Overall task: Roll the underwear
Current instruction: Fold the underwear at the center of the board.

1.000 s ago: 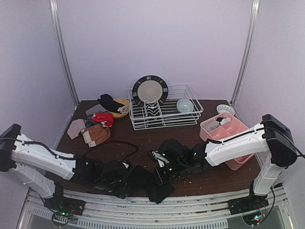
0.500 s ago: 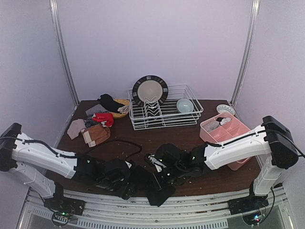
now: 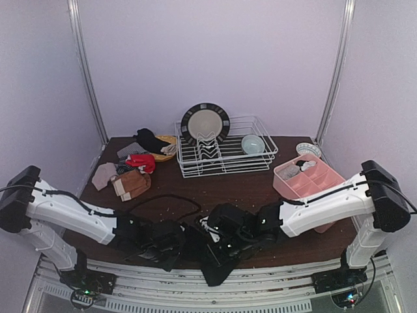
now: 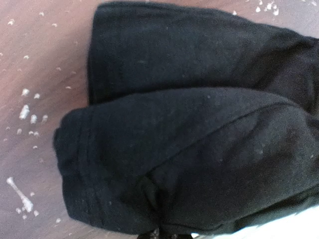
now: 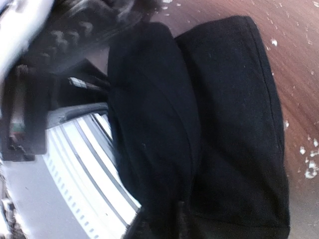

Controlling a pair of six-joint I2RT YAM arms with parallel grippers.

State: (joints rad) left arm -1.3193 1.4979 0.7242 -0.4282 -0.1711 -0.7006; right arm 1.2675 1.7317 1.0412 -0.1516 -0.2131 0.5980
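Note:
A black underwear point(image 3: 212, 263) lies folded at the table's front edge, one end hanging over the metal rail. My left gripper point(image 3: 174, 240) sits at its left side. In the left wrist view the black underwear point(image 4: 189, 139) fills the frame and gathers into a pinch at my left gripper point(image 4: 164, 235), which is shut on it. My right gripper point(image 3: 220, 238) is at its right side. In the right wrist view the black underwear point(image 5: 209, 129) is doubled over and the right gripper's fingertips show at the bottom edge, at the cloth.
More underwear lies at the back left: red point(image 3: 141, 162), brown point(image 3: 132, 184), beige point(image 3: 103, 175) and black point(image 3: 150, 138). A white dish rack point(image 3: 260, 156) holds a plate point(image 3: 204, 122) and a bowl point(image 3: 253, 144). A pink tray point(image 3: 324, 176) stands right. A black cable point(image 3: 163, 197) loops mid-table.
Both grippers have moved closer together toward the front edge. The black underwear is more bunched and hangs further over the rail. The left gripper opened, then shut on the cloth.

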